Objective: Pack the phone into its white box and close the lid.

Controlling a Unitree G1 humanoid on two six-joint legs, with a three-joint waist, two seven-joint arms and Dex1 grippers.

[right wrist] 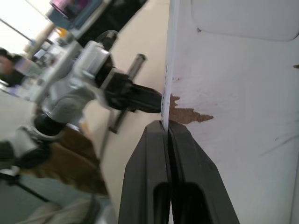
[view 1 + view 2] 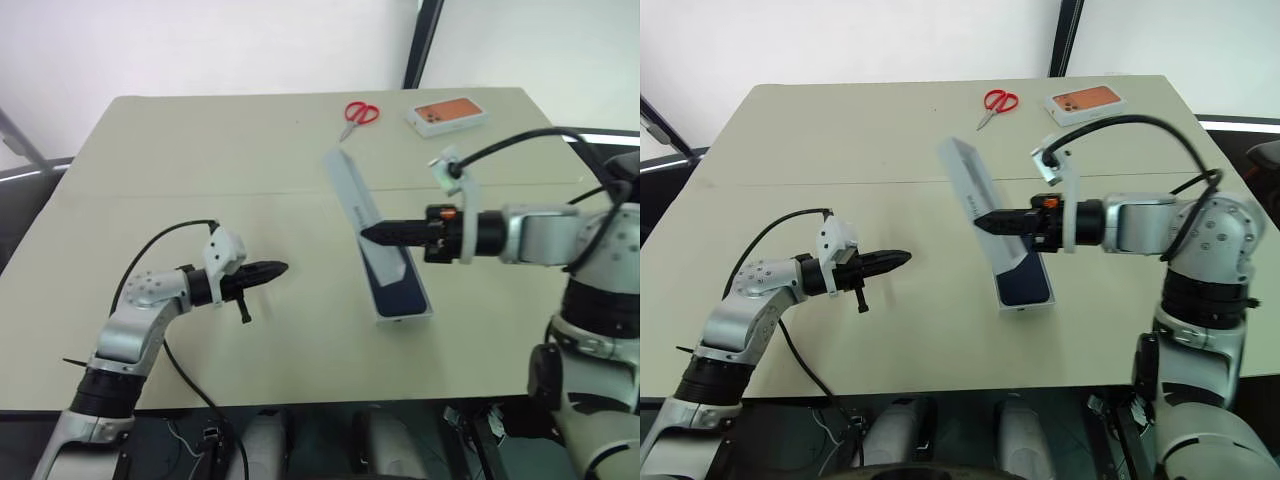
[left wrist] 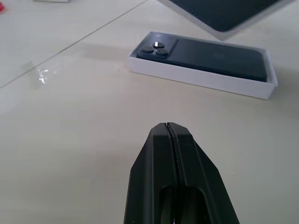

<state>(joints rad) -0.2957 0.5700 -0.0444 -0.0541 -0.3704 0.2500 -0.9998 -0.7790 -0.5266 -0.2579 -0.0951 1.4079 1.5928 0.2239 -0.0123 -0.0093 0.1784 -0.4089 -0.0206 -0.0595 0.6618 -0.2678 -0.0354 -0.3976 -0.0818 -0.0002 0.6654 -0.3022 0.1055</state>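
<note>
My right claw (image 2: 985, 221) is pinching the lid (image 2: 980, 205) edge, tilted over the phone (image 3: 212, 58) in the white box (image 3: 201, 80) below; left claw (image 2: 280, 268) clenched empty. I'd level it first, then lower square

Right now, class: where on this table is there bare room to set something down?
Free: the near-left tabletop beside the left gripper, and the far-left corner before the scissors. Crowded: around the white box, under the lid held by the right gripper.

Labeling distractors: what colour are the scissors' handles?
Red, on the scissors at the table's far side; clearest in the left eye view.
</note>
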